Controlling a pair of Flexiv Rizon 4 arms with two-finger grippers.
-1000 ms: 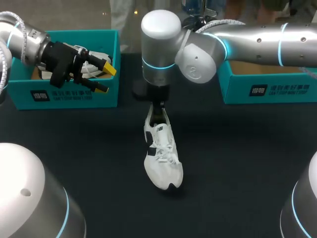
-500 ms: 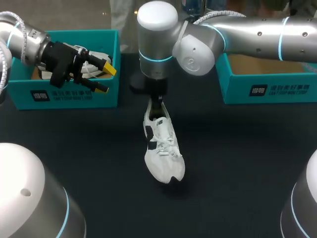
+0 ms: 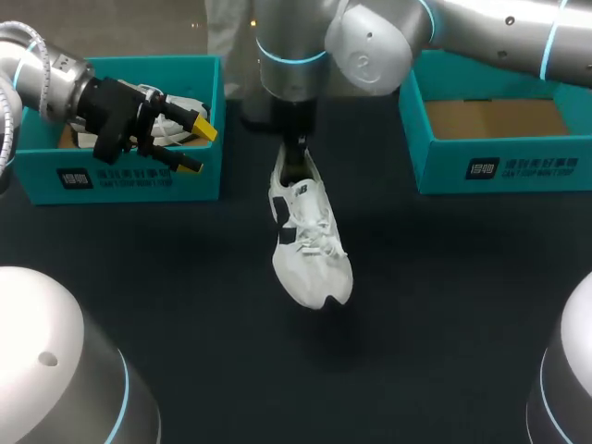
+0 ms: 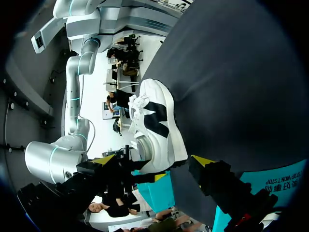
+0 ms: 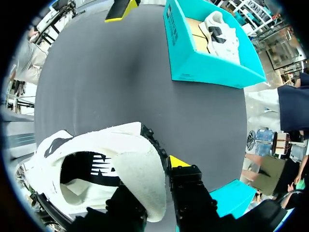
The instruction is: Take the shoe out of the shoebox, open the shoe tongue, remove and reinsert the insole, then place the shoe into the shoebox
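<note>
Black table, dark matte top. Open teal box at far-left side, black print on front wall. Spare white shoe with black side marks lies inside it, on brown cardboard liner, near one end wall.

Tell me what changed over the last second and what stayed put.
The right gripper, clamped on the heel of the white shoe, has carried it higher and a little toward the table's far side, toe hanging down. The left gripper stayed open over the left shoebox; that box and the right shoebox did not move.
</note>
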